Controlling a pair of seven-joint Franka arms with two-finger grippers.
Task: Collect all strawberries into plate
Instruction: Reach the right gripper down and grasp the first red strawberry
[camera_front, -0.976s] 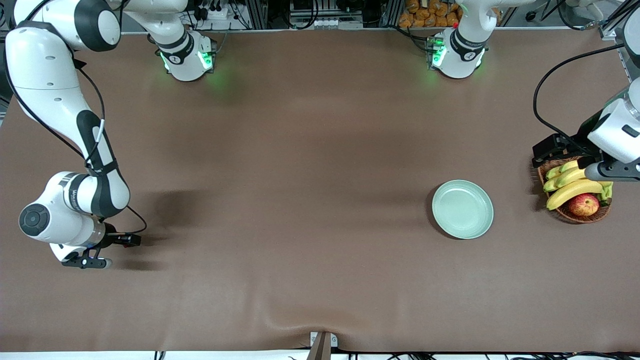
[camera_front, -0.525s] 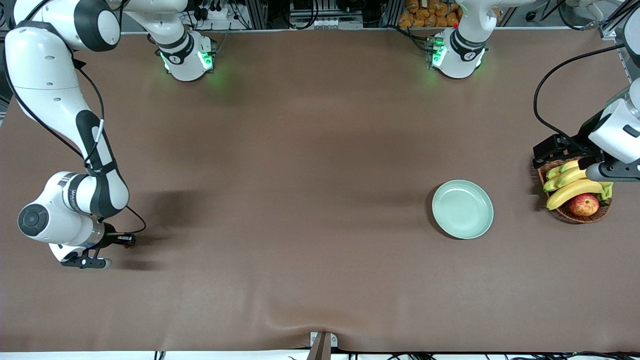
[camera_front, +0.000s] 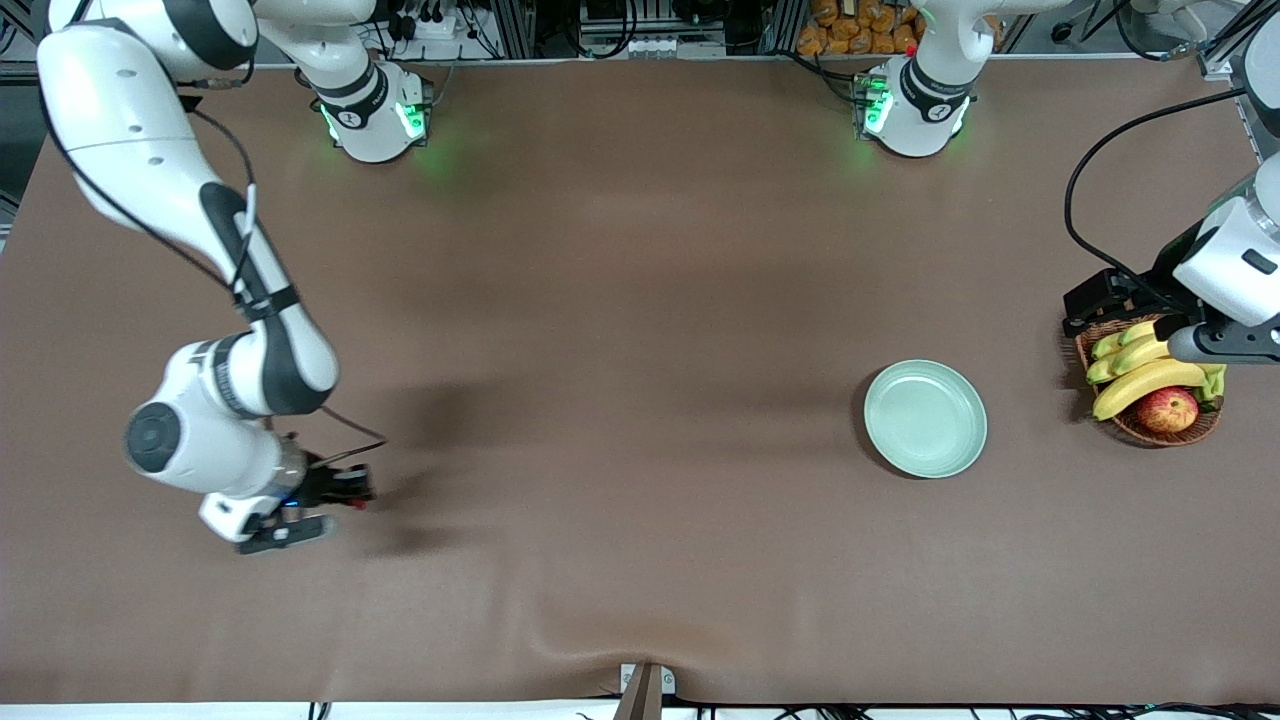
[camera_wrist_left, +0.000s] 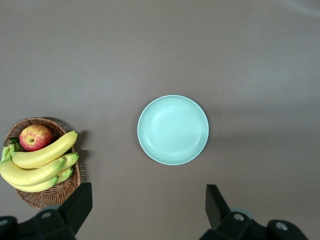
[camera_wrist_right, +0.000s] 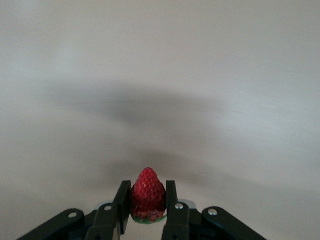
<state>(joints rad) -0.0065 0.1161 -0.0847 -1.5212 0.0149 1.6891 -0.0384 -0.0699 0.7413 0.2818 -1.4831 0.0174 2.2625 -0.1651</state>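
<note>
"Where's the strawberry (camera_wrist_right: 148, 195)?"

"Up off the brown table, pinched between the right gripper's (camera_wrist_right: 148, 210) fingers (camera_wrist_right: 121, 205), red tip pointing out, green cap tucked in."

"And the plate (camera_front: 925, 418)?"

"Pale mint, round, glossy, bare, sitting flat toward the left arm's end."

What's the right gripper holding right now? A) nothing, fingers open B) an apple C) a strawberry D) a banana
C: in the right wrist view the right gripper has its fingers closed on a red strawberry, held above the bare table toward the right arm's end; the bananas and apple sit in the basket.
</note>
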